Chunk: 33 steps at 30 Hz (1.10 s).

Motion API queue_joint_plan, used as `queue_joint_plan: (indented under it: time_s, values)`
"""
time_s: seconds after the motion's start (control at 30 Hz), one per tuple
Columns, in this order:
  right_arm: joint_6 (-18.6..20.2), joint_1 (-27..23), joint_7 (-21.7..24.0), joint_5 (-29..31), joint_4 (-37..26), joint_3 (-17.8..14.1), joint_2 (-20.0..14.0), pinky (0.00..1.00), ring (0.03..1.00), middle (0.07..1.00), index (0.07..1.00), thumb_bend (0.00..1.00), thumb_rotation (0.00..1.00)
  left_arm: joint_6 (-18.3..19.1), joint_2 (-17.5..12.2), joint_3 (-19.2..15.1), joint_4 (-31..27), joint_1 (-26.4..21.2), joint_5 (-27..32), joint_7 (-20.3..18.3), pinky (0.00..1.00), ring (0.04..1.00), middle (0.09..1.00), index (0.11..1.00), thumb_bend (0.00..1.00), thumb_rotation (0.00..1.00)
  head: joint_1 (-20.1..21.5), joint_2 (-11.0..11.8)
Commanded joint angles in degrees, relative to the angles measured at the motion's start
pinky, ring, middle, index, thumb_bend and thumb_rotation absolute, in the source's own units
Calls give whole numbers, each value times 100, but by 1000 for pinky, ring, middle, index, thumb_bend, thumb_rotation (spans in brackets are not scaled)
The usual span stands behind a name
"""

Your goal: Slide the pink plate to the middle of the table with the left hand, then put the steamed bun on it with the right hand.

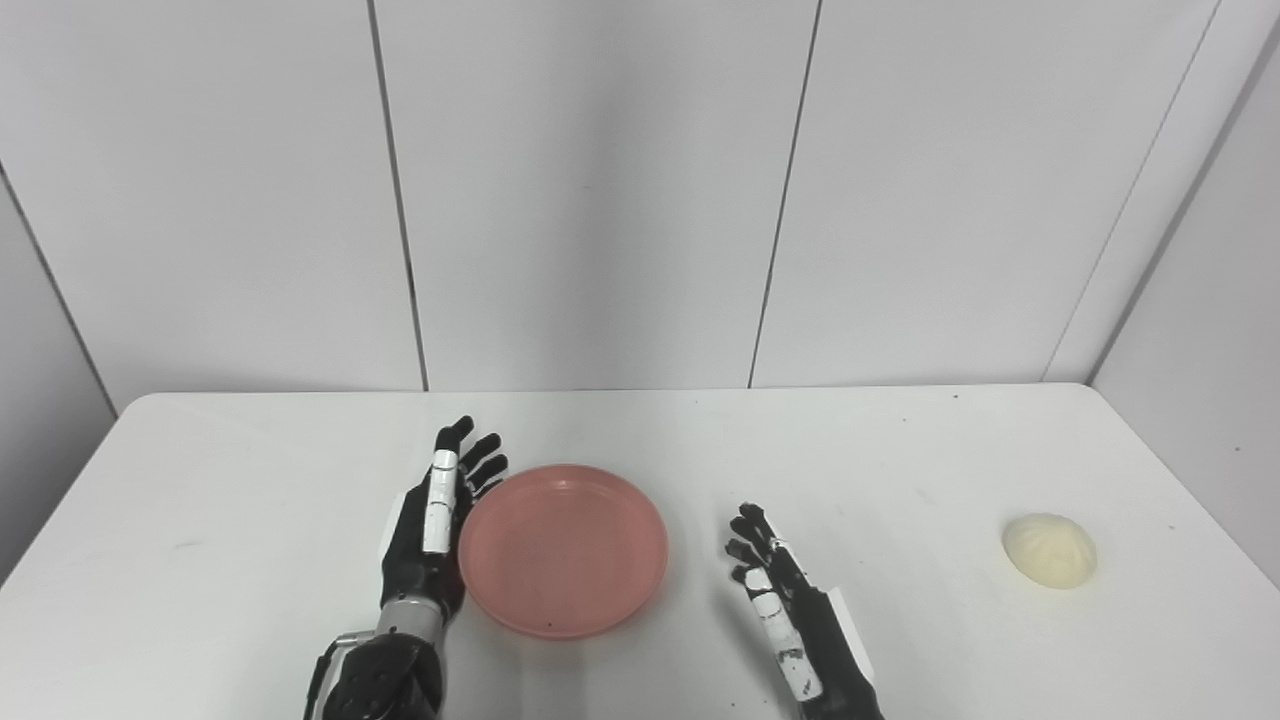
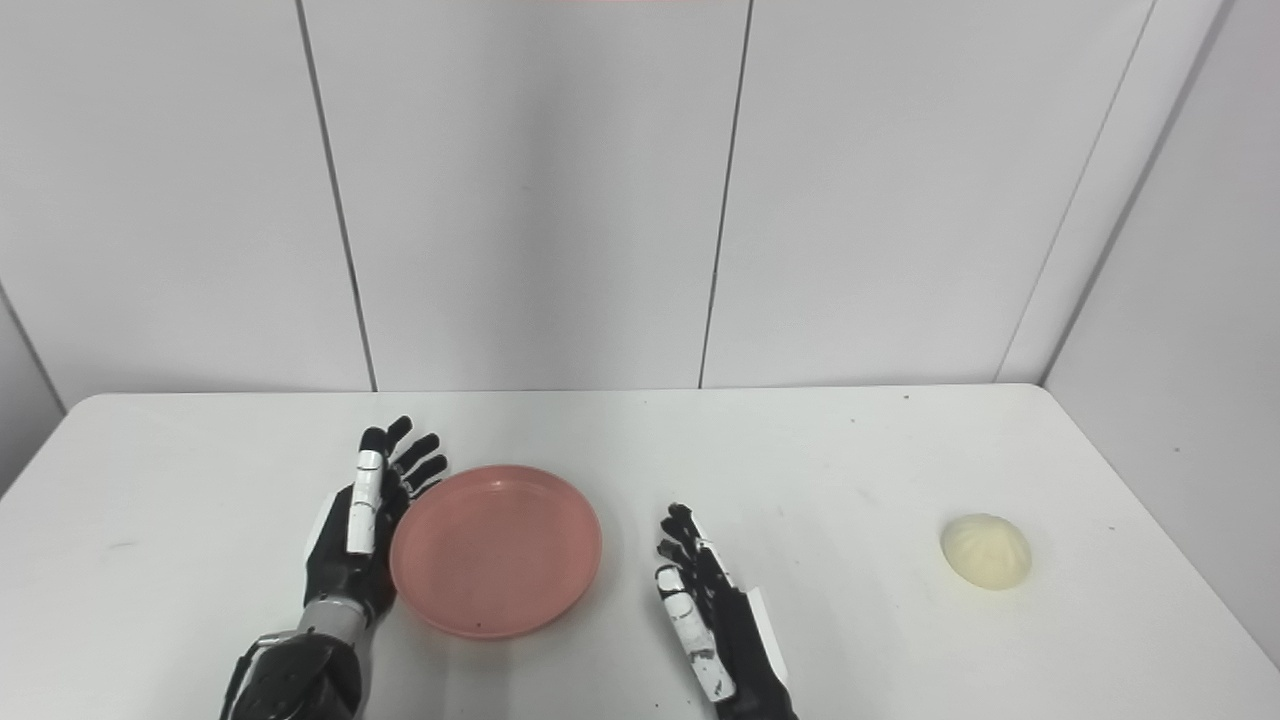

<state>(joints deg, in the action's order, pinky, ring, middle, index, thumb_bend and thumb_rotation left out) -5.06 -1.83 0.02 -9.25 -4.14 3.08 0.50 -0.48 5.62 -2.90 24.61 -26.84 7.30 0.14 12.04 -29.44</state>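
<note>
The left hand stands on edge with its fingers stretched out straight and slightly fanned, palm turned toward the pink plate; it lies flush along the plate's left rim and appears to touch it, though it grasps nothing; the right hand sits on the other side, just beside the plate but apart from it, fingers extended and loosely spread, likewise holding nothing, its palm facing inward toward the plate.

The white table fills the lower half of both views, rounded at its far corners and marked with a few small dark specks; behind it rises a wall of pale grey panels divided by thin dark seams, and a second wall angles in at the right.

The pink plate rests flat near the middle of the table, a little left of centre, empty, with a tiny dark speck near its front rim; the steamed bun sits alone well off to the right, close to the table's right edge, pale cream and domed; the tabletop between it and the right hand is open.
</note>
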Motion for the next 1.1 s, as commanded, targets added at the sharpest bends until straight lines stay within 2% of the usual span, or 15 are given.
queue_joint_plan:
  time_s: [0.0, 0.13, 0.3, 0.43, 0.5, 0.57, 0.73, 0.83, 0.97, 1.07]
  values:
    - [-48, 139, -64, 46, 58, 13, 50, 848, 873, 917, 933, 523, 1000, 93, 28, 4, -164, 1, 65, -43, 829, 860, 859, 904, 727, 962, -4, -19]
    - [-131, 136, -100, 83, 75, -15, 54, 848, 865, 908, 931, 525, 1000, 102, 33, -23, -238, 41, 125, -69, 819, 858, 861, 902, 729, 956, 46, -35]
    - [-597, 105, -333, -99, 223, -46, -2, 817, 837, 889, 915, 523, 1000, 170, 40, -6, -333, 74, 115, -71, 792, 847, 851, 902, 749, 946, 84, -36]
    - [-1076, 34, -786, -935, 346, -10, -198, 764, 806, 873, 891, 584, 1000, 169, 67, -6, -363, 87, 127, -67, 787, 841, 844, 896, 756, 934, 98, -18]
    - [-1164, -26, -1020, -1498, 234, 5, -313, 752, 817, 883, 886, 688, 964, 151, 74, -10, -368, 85, 131, -71, 793, 839, 844, 900, 743, 940, 107, -13]
    - [-1063, -93, -1178, -1875, -25, -38, -407, 751, 829, 887, 887, 735, 951, 161, 76, -13, -369, 84, 134, -80, 794, 840, 843, 900, 741, 941, 127, 7]
    - [-867, -295, -1389, -2266, -375, -345, -578, 767, 832, 882, 892, 782, 1000, 181, 74, -16, -364, 84, 132, -90, 786, 838, 842, 899, 744, 945, 122, 14]
    - [-746, -465, -1310, -2106, -358, -652, -896, 777, 839, 890, 900, 819, 1000, 165, 74, -31, -339, 82, 155, -107, 775, 834, 840, 897, 743, 938, 116, 27]
    - [-511, -623, -1160, -2008, -615, -860, -1171, 751, 816, 858, 884, 803, 1000, 169, 80, -34, -322, 73, 130, -76, 759, 827, 836, 895, 747, 936, 108, 46]
    - [20, -713, -874, -2183, -1036, -981, -1421, 707, 792, 840, 879, 764, 991, 149, 80, -32, -296, 67, 138, -91, 768, 830, 841, 901, 742, 941, 127, 51]
